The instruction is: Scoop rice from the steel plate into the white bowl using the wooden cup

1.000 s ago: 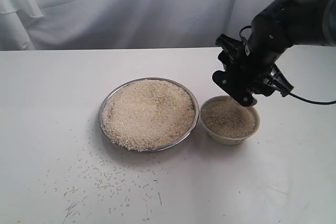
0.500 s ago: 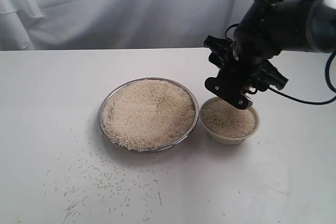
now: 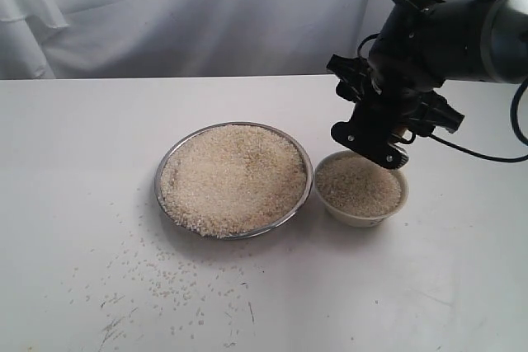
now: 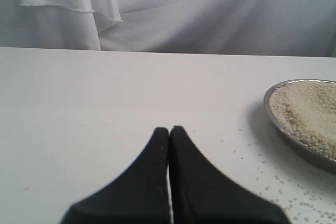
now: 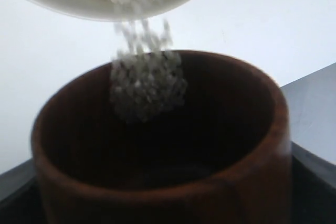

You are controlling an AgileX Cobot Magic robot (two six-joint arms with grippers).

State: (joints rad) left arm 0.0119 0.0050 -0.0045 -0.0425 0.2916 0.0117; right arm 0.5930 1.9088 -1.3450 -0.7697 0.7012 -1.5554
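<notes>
The steel plate (image 3: 168, 162) sits mid-table, heaped with rice (image 3: 233, 175). Just right of it stands the white bowl (image 3: 363, 218), nearly full of rice (image 3: 359, 185). My right gripper (image 3: 379, 139) hangs over the bowl's far rim, shut on the wooden cup (image 5: 252, 182), which its black body mostly hides in the exterior view. In the right wrist view the cup is tipped mouth-down toward the bowl (image 5: 63, 4), and grains (image 5: 147, 85) are falling from it. My left gripper (image 4: 169, 130) is shut and empty, well above the table left of the plate (image 4: 273, 109).
Loose grains (image 3: 165, 278) are scattered on the white table in front of the plate, and some (image 4: 278, 182) lie near my left gripper. A white curtain (image 3: 165, 14) hangs behind. A black cable (image 3: 487, 157) trails from the right arm.
The right arm shifted left over the bowl and turned its wrist, then eased slightly back to the right. The plate and bowl have not moved.
</notes>
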